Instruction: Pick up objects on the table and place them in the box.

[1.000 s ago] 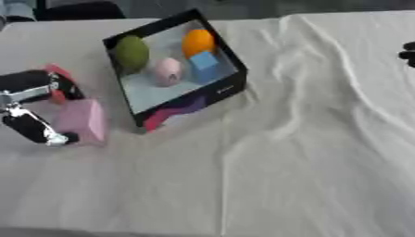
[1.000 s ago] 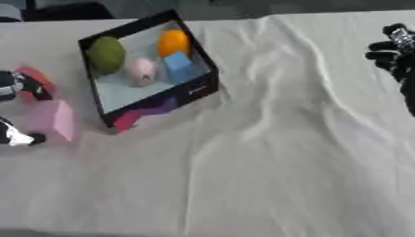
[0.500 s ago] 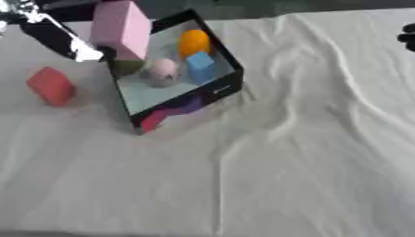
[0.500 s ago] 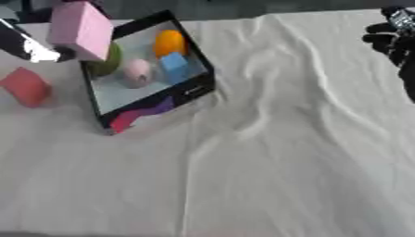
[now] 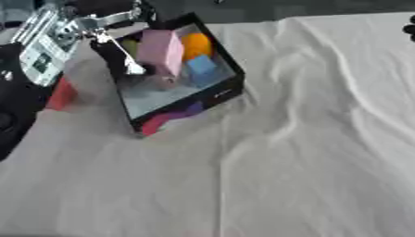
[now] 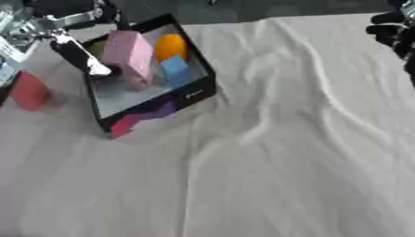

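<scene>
Red block (image 6: 29, 90) waits on the cloth at nine o'clock of the box (image 5: 229, 87), still to be picked. Next along, the left hand (image 5: 105, 28) has its fingers curled round the pink block (image 5: 162, 52), held over the box's open top: the placing step. Next it should lower and let go into the free space at six o'clock, clear of the blue cube (image 5: 201, 67) and orange ball (image 5: 195, 43). At far right, the right hand (image 6: 395, 33) sits idle; its fingers can't be judged.

Rumpled white tablecloth (image 5: 308, 152) across the whole table; dark strip of background (image 5: 308, 7) beyond its far edge
</scene>
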`<state>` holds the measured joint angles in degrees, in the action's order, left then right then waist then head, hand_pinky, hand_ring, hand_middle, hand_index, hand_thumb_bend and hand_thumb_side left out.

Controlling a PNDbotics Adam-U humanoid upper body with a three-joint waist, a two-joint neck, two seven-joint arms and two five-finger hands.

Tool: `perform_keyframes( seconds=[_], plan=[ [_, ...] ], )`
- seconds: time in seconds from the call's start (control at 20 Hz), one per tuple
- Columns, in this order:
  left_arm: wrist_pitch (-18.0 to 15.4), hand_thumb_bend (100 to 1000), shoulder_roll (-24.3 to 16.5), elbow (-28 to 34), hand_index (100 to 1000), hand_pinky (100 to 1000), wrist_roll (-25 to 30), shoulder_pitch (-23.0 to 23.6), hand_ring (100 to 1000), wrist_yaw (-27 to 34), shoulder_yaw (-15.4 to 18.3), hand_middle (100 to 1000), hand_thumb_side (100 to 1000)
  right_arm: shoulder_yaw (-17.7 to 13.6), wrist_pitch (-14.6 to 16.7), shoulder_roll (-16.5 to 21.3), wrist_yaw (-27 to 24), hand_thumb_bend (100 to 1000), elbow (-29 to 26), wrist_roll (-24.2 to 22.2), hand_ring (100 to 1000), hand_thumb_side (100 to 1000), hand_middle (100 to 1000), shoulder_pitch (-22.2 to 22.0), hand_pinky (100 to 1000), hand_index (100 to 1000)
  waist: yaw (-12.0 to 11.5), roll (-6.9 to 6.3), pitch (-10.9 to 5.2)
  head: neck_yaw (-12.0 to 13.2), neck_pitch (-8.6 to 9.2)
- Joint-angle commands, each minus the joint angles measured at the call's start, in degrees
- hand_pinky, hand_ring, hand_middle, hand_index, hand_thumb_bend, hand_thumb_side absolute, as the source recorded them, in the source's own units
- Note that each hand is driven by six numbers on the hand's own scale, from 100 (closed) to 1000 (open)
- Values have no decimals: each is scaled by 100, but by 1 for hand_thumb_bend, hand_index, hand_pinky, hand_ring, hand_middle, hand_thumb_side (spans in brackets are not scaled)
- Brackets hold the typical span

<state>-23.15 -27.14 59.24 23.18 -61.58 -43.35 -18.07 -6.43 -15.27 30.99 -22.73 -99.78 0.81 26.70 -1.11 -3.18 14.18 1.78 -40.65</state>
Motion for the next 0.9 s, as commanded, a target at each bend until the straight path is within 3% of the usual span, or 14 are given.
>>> perform_keyframes(
  seconds=[0.05,0.1,0.2,0.35,0.4,0.45,0.6,0.7,0.8,0.9],
  plan=[
    [-218,523,-18,-155,884,910,-129,-169,881,-274,165,781,148,-12,5,84,-15,100,-133,-35,757,613,650,71,923,860,2,-17,-6,29,78],
    [-257,513,-25,-151,917,920,-168,-169,894,-305,182,799,156,-13,0,86,-13,100,-131,-33,757,615,650,62,923,860,-2,-20,-9,26,77],
    [-313,546,-43,-118,958,936,-237,-168,911,-338,216,822,462,-13,-13,88,-10,100,-125,-30,757,616,650,47,923,859,-10,-19,-16,16,79],
    [-371,556,-103,-13,1000,945,-283,-161,916,-309,272,831,654,-19,-18,97,-3,100,-128,-27,757,616,650,16,923,859,-30,-8,-25,-3,72],
    [-377,543,-120,13,1000,948,-270,-162,914,-259,300,831,681,-22,-20,100,-4,100,-126,-22,757,617,650,7,923,859,-39,-4,-29,-10,70],
    [-379,519,-136,41,1000,948,-241,-164,911,-185,328,827,668,-24,-24,102,-3,100,-124,-17,757,617,650,1,924,859,-45,-2,-31,-15,71],
    [-270,347,-339,264,911,933,-250,-132,883,262,451,792,438,-39,-26,122,12,100,-125,3,757,615,650,-36,924,860,-90,1,-42,-67,44],
    [-112,312,-648,467,867,926,-270,-66,872,696,537,779,340,-55,-16,160,14,100,-133,21,757,612,650,-59,924,860,-130,-11,-50,-116,35],
    [-82,328,-1086,653,867,920,-153,52,873,1155,621,786,321,-69,0,210,16,100,-142,40,758,609,650,-89,924,859,-167,-25,-55,-180,33],
    [-159,344,-1576,729,889,930,150,217,894,1489,733,818,367,-82,16,255,24,100,-150,60,757,609,650,-129,924,859,-201,-37,-55,-238,31]
  ],
)
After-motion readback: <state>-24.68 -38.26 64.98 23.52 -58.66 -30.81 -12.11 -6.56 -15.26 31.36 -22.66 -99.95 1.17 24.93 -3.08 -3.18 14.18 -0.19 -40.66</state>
